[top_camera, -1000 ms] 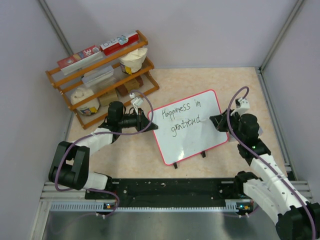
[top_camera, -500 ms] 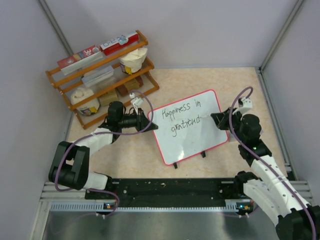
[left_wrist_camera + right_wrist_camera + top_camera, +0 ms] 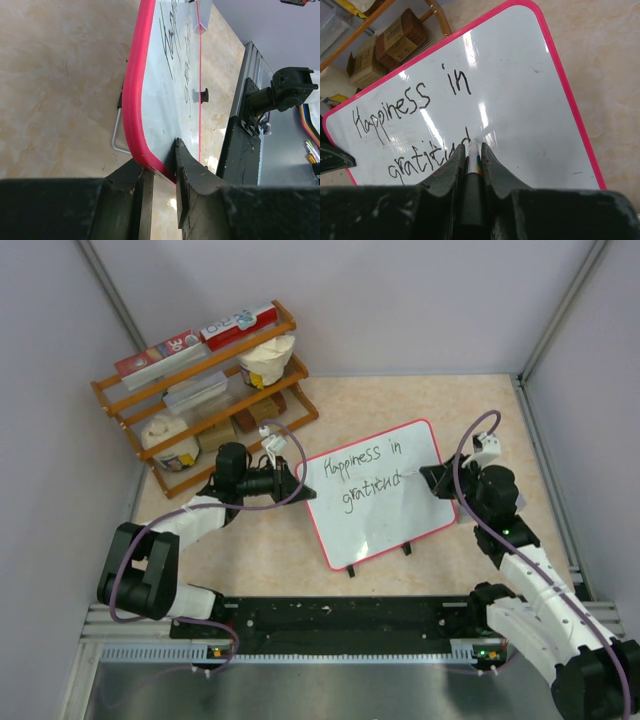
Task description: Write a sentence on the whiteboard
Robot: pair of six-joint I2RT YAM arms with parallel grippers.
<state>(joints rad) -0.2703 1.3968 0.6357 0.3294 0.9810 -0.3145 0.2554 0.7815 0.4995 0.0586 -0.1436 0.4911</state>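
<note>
- The whiteboard (image 3: 392, 512) stands in the middle of the table (image 3: 470, 405), tilted up on small black feet, with its long sides running slantwise from near left to far right.
- Its rim is red and its face is glossy, with glare streaks showing in the right wrist view (image 3: 530, 100).
- The sentence (image 3: 362, 476) sits on the upper half of the board in thin black handwriting on two lines.
- The first line reads "Happiness in" (image 3: 410, 102). The second starts "gratitu" and runs up to the marker tip, where the last letter is partly hidden behind the fingers.
- The left gripper (image 3: 305, 491) reaches in from the left and is clamped on the board's left rim.
- In the left wrist view the two fingers (image 3: 186, 165) sit one on each side of the red rim (image 3: 131, 100), closed against it, with the left gripper (image 3: 161, 164) at the rounded corner.
- The right gripper (image 3: 432, 481) comes in from the right, over the board's right part.
- Its fingers are pressed tight on a marker (image 3: 472, 167), a thin white pen with a dark lower body lying along the gap between them.
- The marker's tip (image 3: 410, 478) touches the board at the end of the second line.
- A wooden shelf (image 3: 200, 390) stands at the far left of the table, well apart from the board, with boxes and tubs on it.
</note>
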